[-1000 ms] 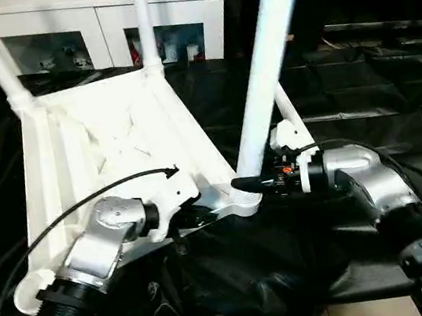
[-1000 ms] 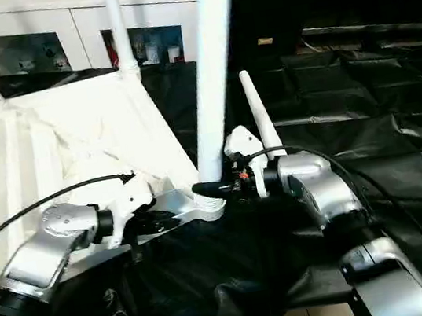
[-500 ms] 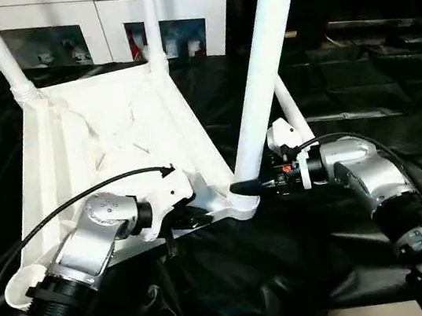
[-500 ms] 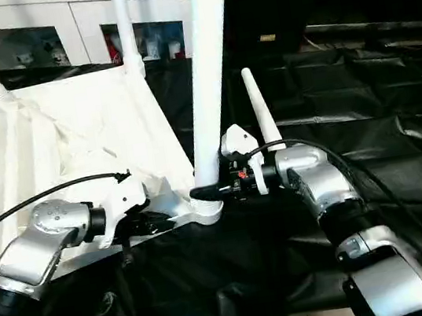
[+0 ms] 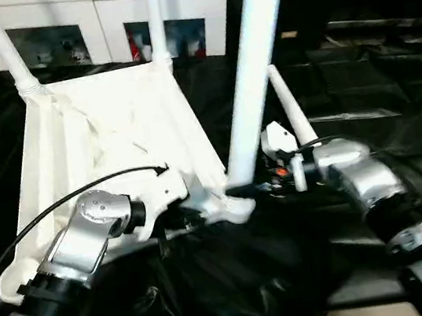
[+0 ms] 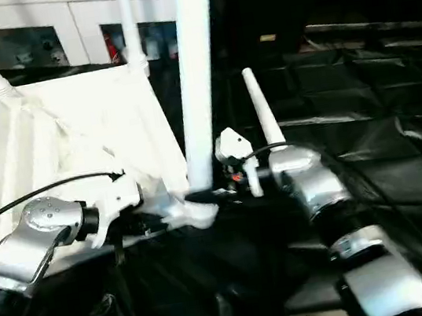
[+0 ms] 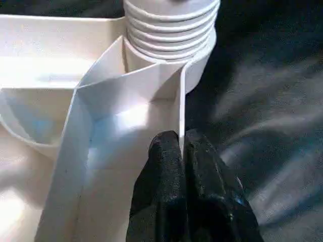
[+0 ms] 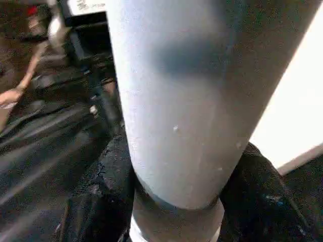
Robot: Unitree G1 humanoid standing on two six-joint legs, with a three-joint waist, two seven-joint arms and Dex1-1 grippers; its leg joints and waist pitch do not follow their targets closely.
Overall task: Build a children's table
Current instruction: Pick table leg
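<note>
On the black-draped work table: the whole job sits here, with black plastic sheeting (image 5: 358, 80) spread and creased across the surface.
Writing: none that can be read anywhere; a white label at the far edge of the right wrist view is too blurred to make out.
Children's table: the small white plastic children's table (image 5: 105, 142) lies upside down on the sheeting, its ribbed underside and raised rim facing up, towards the robot's left half of the work table.
Standing legs: three long white tapered tube legs rise from its corners, two at the far corners and the near right leg (image 5: 250, 73) leaning slightly, its ribbed collar seated in the rounded corner lobe.
Loose leg: a fourth white tapered tube leg (image 6: 261, 115) lies on the sheeting just behind the right gripper, narrow end pointing away from the robot.
Cabinet: a white glass-door cabinet (image 5: 97, 32) stands behind the table, small items showing dimly behind the panes.
Right gripper: the right gripper (image 5: 257, 188), two black fingers, is clamped about half-wide around the base of the near right leg, one finger on each side of the tube.
Left gripper: the left gripper (image 7: 182, 151) has its black fingers pinched together on the thin upright rim wall of the tabletop, near the ribbed collar.
</note>
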